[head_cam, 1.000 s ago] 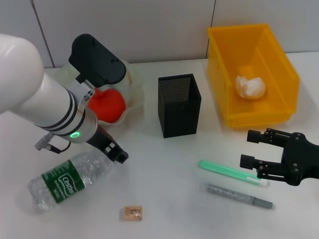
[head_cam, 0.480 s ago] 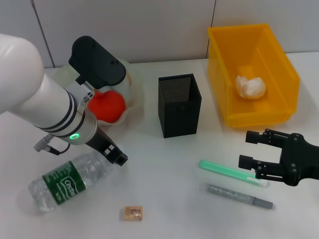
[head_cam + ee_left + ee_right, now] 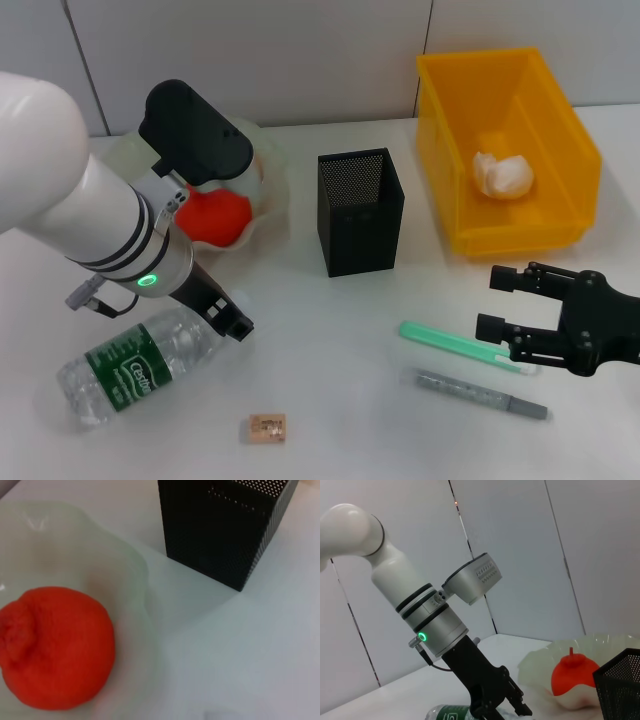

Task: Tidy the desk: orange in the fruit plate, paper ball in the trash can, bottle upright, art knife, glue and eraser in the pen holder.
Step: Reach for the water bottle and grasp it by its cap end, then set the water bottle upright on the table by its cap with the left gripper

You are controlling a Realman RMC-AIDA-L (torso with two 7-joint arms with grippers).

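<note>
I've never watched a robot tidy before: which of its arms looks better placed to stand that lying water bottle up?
The left, probably. The left gripper hangs right at the neck end of the lying water bottle, while the right gripper, open, sits across the desk near the green glue stick.

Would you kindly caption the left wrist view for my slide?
Orange resting in the translucent fruit plate, with the black mesh pen holder standing apart on the white desk.

On the white surface (image 3: 330, 420), the left tool (image 3: 228, 317) sits at the neck of a clear plastic bottle (image 3: 140, 365) lying flat. The right tool (image 3: 495, 303) hovers open-fingered beside a green glue stick (image 3: 465, 348) and grey art knife (image 3: 480, 393).
</note>
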